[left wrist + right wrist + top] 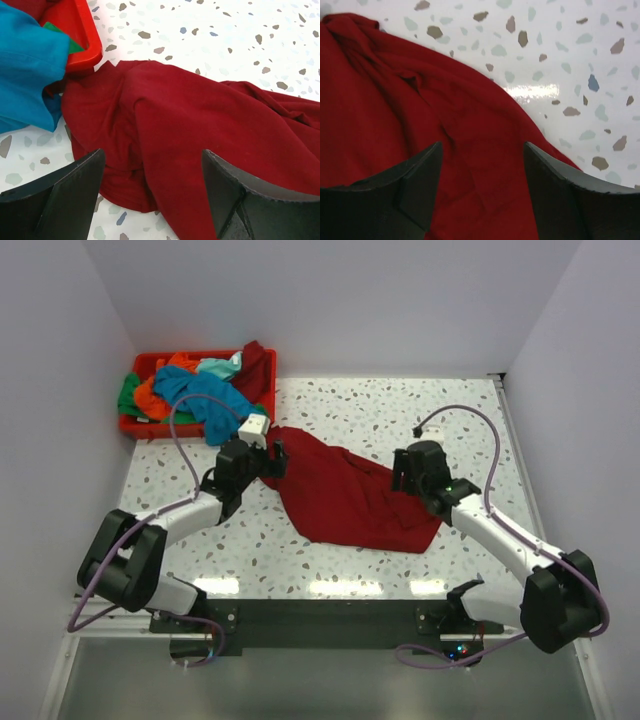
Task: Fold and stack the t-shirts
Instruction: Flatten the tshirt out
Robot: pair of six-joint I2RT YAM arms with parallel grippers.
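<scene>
Dark red cotton is spread in a crumpled, unfolded heap across the middle of the speckled table [400, 405]: the dark red t-shirt [345, 498], lying slantwise from near the red plastic bin [133, 426] at far left toward the near right. Its sleeves and collar cannot be made out among the folds.

The left gripper [151, 159] is seen with its fingers spread wide over the shirt's far-left end. Nothing is pinched between them. Whether the tips touch the cloth cannot be told, since the lower edge of the left wrist view cuts them off. The right gripper [482, 147] is likewise held spread apart, over the shirt's right edge, with red cloth and a strip of bare table visible between the fingers. Contact there cannot be judged either. From above, the shirt's right corner is partly hidden by that gripper's body.

In the bin, a teal blue shirt [200, 392] is draped over the front rim and hangs down onto the table, just beside the dark red shirt. An orange shirt [150, 396] and a green shirt [127, 396] are bundled beneath it and largely covered. Another dark red garment [256, 362] is slung over the bin's far-right corner, and its shape is unclear. In the left wrist view only one corner of the bin is shown, and the teal cloth is cropped by the frame.
</scene>
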